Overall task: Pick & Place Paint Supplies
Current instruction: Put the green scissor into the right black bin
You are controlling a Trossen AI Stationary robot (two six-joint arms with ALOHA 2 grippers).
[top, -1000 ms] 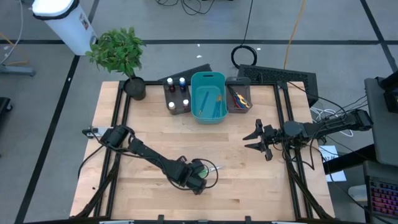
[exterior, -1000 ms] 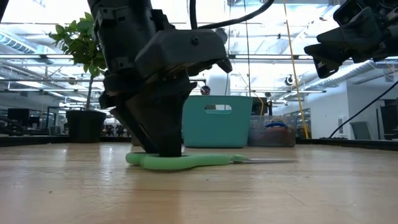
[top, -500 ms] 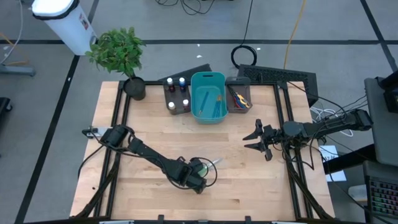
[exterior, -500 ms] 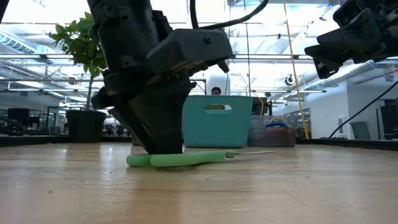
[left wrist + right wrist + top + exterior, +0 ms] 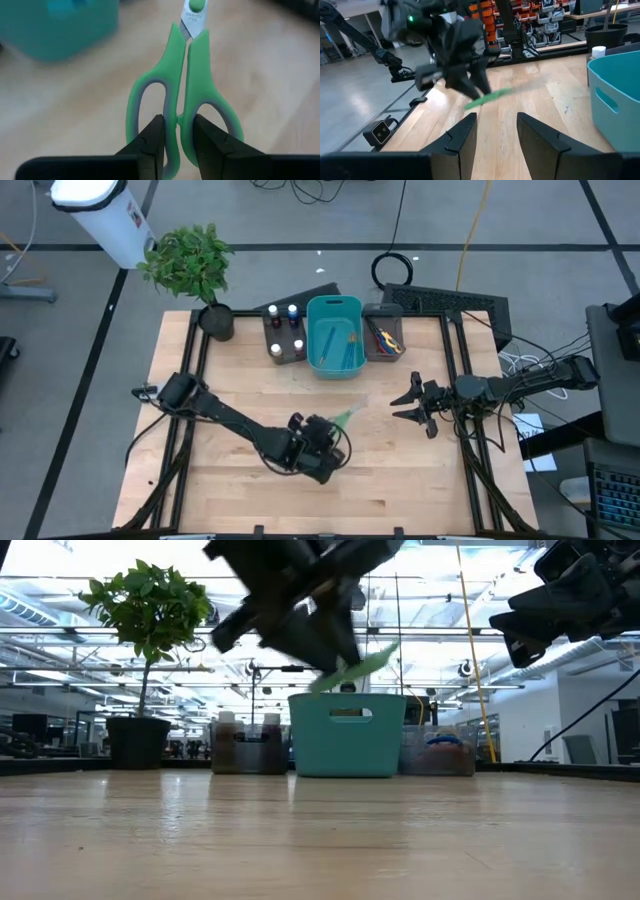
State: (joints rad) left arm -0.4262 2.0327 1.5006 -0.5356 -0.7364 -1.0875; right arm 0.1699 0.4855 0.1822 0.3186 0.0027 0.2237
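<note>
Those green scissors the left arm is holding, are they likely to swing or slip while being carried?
The green scissors look rigid, so probably no flopping. The left gripper pinches only the handles' narrow middle, so they might pivot. The smooth plastic looks somewhat slippery, and the blades stick out well beyond the fingers.

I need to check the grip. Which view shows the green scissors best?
The left wrist view: the left gripper pinches the green scissors between the handle loops, sharp and close. The high, low and right wrist views show only a small or blurred green shape.

Green-handled scissors [image 5: 182, 95], blades closed, held tilted in the air above the table.
</note>
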